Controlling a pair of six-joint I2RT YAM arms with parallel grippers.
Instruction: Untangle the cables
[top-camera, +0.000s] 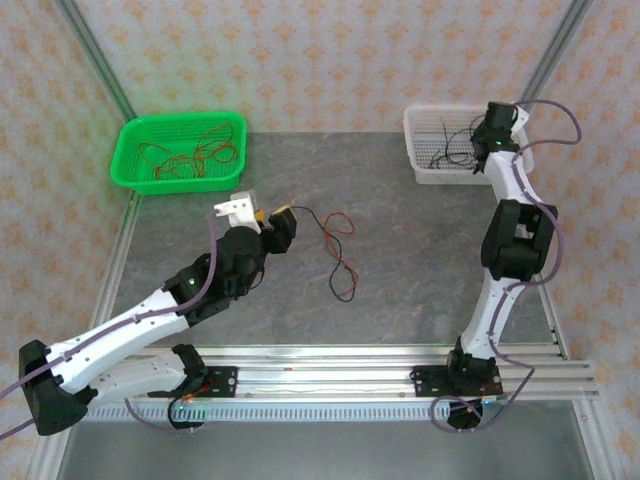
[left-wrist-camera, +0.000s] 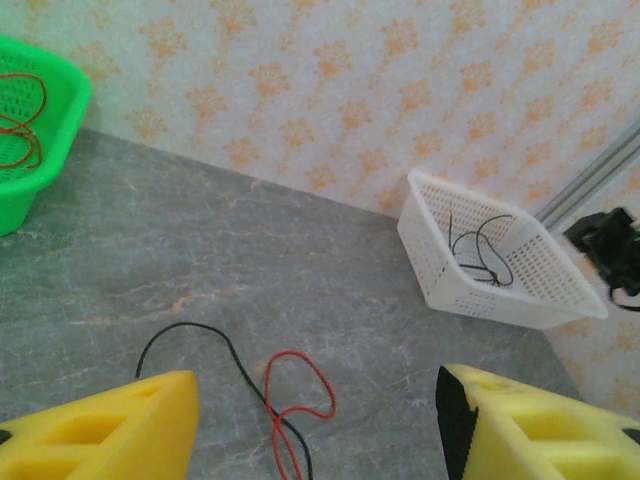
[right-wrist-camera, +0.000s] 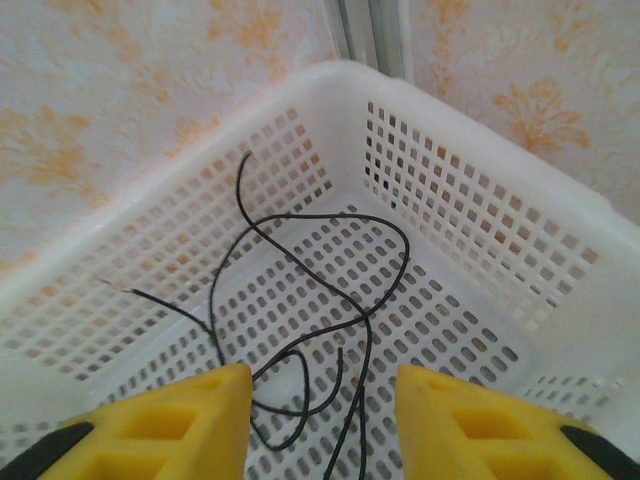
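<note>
The left gripper (left-wrist-camera: 318, 425) hovers, jaws apart, over a red cable (left-wrist-camera: 318, 383) crossing a black cable (left-wrist-camera: 228, 349). The right gripper (right-wrist-camera: 320, 410), jaws apart, hangs above black cables (right-wrist-camera: 300, 290) in a white basket (right-wrist-camera: 480, 130).

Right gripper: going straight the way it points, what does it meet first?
The right gripper points down into the white basket. First in line are the black cables lying on its floor, then the floor itself; how far off is unclear.
</note>
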